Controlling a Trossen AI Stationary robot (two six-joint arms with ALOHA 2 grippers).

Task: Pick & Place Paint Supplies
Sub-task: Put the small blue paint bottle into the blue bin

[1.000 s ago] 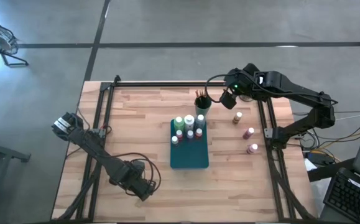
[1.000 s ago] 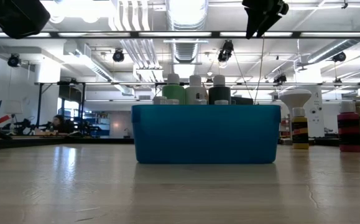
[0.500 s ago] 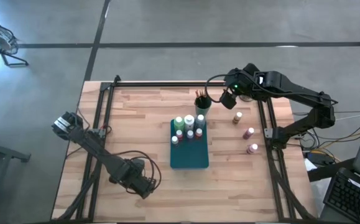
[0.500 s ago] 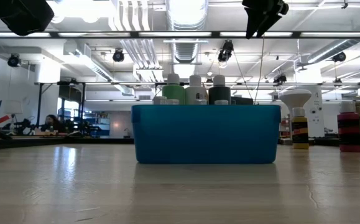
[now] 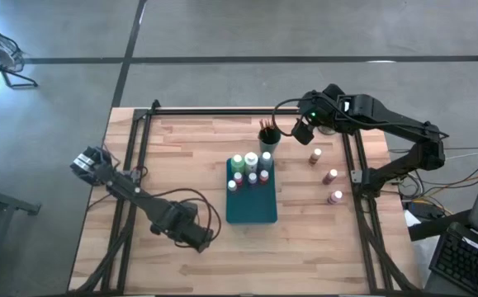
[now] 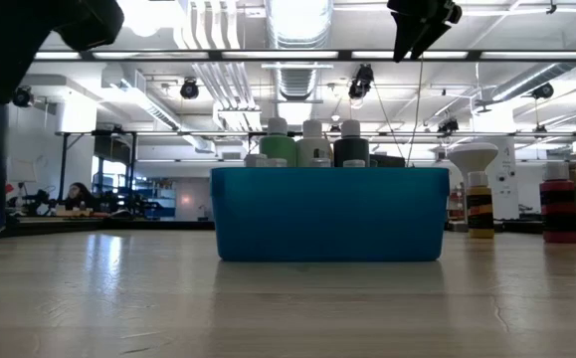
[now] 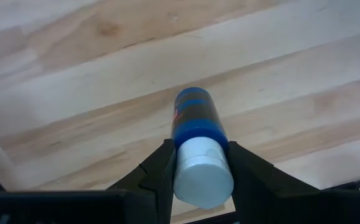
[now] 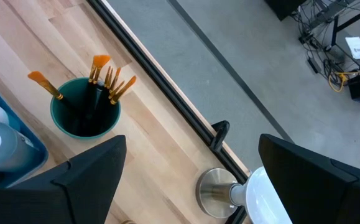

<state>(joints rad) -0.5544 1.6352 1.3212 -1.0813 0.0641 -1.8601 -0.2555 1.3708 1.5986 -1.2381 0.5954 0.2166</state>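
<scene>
**Blue bottle gripped on the left; seven bottles in the tray, three loose**

The left gripper (image 7: 198,171) is clamped on a blue paint bottle (image 7: 195,121) with a white cap, one finger on each side of the cap end. In the left wrist view the bottle points away from the fingers with bare wooden table (image 5: 181,157) behind it. In the high view this gripper (image 5: 199,237) sits over the near left part of the table, just left of the teal tray (image 5: 251,206) and not touching it.

The tray stands in the middle of the table. About seven white-capped bottles (image 5: 251,169) are bunched at its far end; the exact count is hard to make out from above. The near half of the tray shows its bare bottom. In the low view a light-green bottle (image 6: 278,147), a pale one and a dark one rise above the tray's wall.

Three small bottles (image 5: 331,176) stand loose on the table to the right of the tray, in a line running from far to near, well apart from each other.

A teal cup (image 8: 85,115) beyond the tray's far end holds about six orange-tipped brushes (image 8: 108,78).

The right gripper (image 5: 303,132) hovers above the table just right of the cup, its fingers spread wide and holding nothing. A white-domed object on a metal stand (image 8: 220,193) shows close by in the right wrist view.
</scene>
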